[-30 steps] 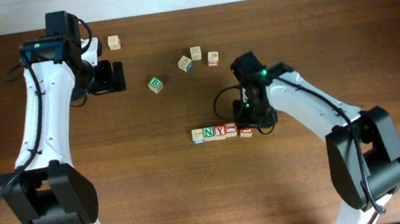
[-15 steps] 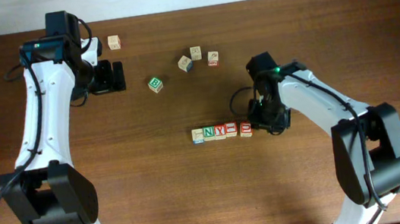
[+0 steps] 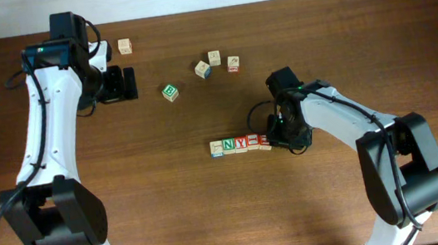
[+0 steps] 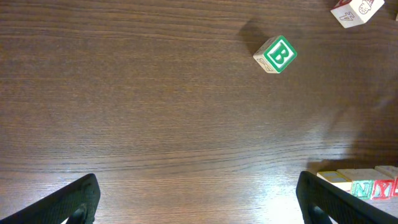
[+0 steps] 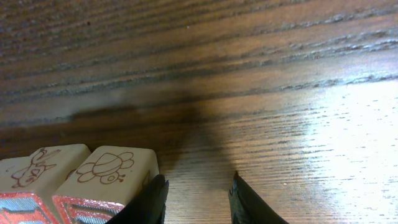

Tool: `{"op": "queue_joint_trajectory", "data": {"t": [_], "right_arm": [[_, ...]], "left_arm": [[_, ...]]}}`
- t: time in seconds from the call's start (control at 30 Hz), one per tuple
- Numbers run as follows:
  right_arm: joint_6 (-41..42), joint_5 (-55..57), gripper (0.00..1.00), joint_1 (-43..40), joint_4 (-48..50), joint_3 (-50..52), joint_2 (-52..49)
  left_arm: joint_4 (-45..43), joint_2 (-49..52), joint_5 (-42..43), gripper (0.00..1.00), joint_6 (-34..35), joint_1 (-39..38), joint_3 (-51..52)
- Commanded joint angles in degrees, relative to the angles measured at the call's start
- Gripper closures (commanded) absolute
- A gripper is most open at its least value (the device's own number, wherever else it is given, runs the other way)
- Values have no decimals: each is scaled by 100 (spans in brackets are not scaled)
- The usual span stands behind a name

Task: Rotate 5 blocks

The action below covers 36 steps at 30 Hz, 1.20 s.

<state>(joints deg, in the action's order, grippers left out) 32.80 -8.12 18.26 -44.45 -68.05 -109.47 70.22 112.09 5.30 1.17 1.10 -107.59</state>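
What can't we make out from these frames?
- Overhead: the end block of the row of blocks sits partly under the right claw; its letter is partly hidden.
- Right wrist: the bottom edge cuts off the red faces of that block and its neighbour.
- Left wrist: the row runs off the right edge after the Y.
- Overhead: marks on four of the five loose blocks are too small to read.

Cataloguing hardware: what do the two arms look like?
The left arm and right arm have white links, chunky black joints and bases, and loose black cables. The left end effector and right end effector are black with two flat fingers.
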Motion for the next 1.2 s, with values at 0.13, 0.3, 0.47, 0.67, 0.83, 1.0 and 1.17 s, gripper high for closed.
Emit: {"op": "queue_joint_trajectory", "data": {"t": [0.13, 0.3, 0.47, 0.67, 0.83, 1.0, 1.17], "right_arm": [[-522, -52, 65, 26, 302, 35, -42], [-1032, -221, 65, 26, 503, 35, -42], [-1032, -223, 65, 26, 498, 35, -42], [-1034, -247, 60, -219, -55, -286, -39], [-1421, -544, 60, -619, -774, -1029, -39], [-1770, -643, 66, -861, -1069, -1259, -39], [-2542, -1331, 69, -1038, -1349, -1226, -42]], "left_arm": [[-7, 46, -22, 1, 57, 9, -105], [-7, 46, -22, 1, 57, 9, -105], [-7, 46, -22, 1, 57, 9, -105], [-4, 46, -22, 1, 57, 9, -105], [-4, 46, -22, 1, 57, 9, -105], [-15, 46, -20, 1, 59, 9, -105], [20, 46, 752, 1, 120, 9, -105]]}}
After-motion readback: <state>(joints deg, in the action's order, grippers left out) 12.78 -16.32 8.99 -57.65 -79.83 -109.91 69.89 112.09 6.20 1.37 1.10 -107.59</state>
